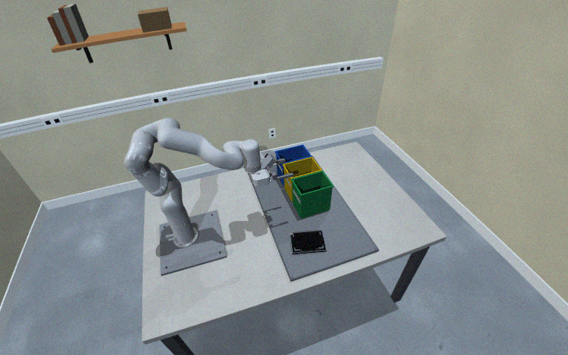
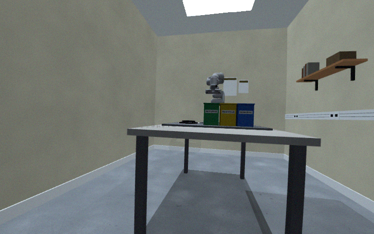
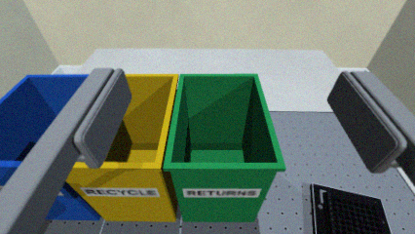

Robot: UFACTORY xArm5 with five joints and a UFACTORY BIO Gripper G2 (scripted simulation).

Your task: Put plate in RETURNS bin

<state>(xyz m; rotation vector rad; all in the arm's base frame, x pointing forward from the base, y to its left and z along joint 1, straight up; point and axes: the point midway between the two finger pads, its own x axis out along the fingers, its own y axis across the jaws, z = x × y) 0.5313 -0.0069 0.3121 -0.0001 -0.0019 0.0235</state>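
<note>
The black 96-well plate (image 1: 308, 240) (image 2: 188, 121) (image 3: 351, 214) lies flat in its low nest; plate and nest edges are hard to tell apart. The green RETURNS bin (image 1: 313, 203) (image 2: 211, 118) (image 3: 219, 210) stands upright, and the inside that shows is empty. The yellow RECYCLE bin (image 1: 310, 165) (image 2: 228, 120) (image 3: 132, 210) and the blue bin (image 1: 299, 152) (image 2: 245, 120) (image 3: 73, 205) also stand upright. My gripper (image 1: 289, 167) (image 2: 213, 91) (image 3: 235, 119) is open and empty, above bin height on the arm's side. The green bin shows between its fingers in the wrist view.
The three bins stand in a tight row on the grey perforated mat (image 1: 347, 234) (image 3: 302, 141), green nearest the plate. The arm's base plate (image 1: 209, 246) is on the table (image 1: 251, 288) beside the mat. A shelf (image 1: 112, 38) hangs on the wall, well away.
</note>
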